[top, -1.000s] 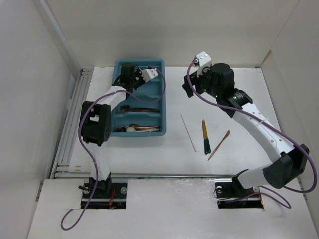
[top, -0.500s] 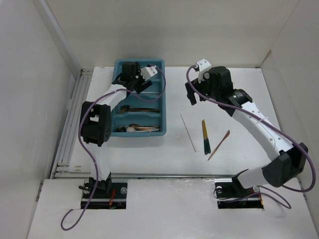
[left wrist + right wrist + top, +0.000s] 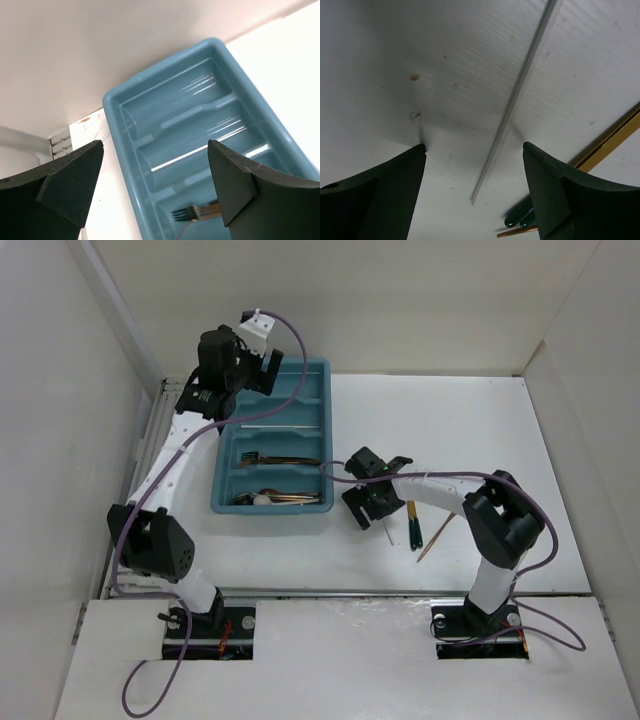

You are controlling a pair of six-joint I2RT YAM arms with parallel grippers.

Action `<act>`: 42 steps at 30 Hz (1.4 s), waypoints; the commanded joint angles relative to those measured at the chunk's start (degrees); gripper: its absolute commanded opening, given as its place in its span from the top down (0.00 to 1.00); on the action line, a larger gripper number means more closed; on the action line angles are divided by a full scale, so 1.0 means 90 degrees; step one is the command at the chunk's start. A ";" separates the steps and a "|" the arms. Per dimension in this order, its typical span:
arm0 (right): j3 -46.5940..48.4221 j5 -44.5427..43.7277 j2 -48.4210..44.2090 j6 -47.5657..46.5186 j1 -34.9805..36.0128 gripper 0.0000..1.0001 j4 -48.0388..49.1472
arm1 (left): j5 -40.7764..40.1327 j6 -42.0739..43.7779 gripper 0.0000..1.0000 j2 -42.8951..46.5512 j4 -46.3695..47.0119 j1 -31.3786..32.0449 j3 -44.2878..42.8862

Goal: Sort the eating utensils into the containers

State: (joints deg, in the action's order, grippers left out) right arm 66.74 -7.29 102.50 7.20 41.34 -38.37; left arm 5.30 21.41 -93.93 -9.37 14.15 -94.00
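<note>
Both arms have shifted: the right gripper [image 3: 474, 146] has swung in from beside the tray's far end and come down low over the table, and the left gripper [image 3: 155, 145] has lifted out of the tray [image 3: 270, 508] and opened.

Right gripper: its jaws stand wide apart and hold nothing. A silver chopstick [image 3: 515, 100] lies flat on the table between its fingers and touches neither of them. Just past the right-hand finger lie the green-handled gold pieces [image 3: 520, 217]. A thin copper piece [image 3: 438, 538] lies beyond those, farther from the gripper. The tray sits to the gripper's left, near it.

Left gripper: its jaws are also wide apart and empty, raised above the tray's far left corner. Below and between its fingers, a second chopstick [image 3: 200, 148] lies along the tray's second compartment from the far end. A fork [image 3: 192, 212] lies in the next compartment nearer the arm bases. Copper spoons [image 3: 275, 498] fill the nearest one.
</note>
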 commanded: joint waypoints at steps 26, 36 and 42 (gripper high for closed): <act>-0.0083 -0.1045 -0.1786 0.0159 -0.0365 1.00 0.1265 | 0.2405 -0.0553 0.18 0.1267 -0.1342 0.0117 0.0902; 0.0748 -0.0128 -0.3000 -0.0341 -0.0083 1.00 0.3257 | 0.6793 -0.3146 0.13 0.1325 0.1851 0.0478 0.1790; 0.1304 -0.0225 -0.3000 -0.0693 0.0289 1.00 0.3520 | 0.6765 -0.5893 0.12 0.1335 0.5296 0.0478 0.2348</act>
State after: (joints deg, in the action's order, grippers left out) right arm 75.16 -10.20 75.64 3.18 42.52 -11.46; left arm 61.54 -16.73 -84.47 16.40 18.72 -73.41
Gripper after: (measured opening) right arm 0.025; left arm 0.877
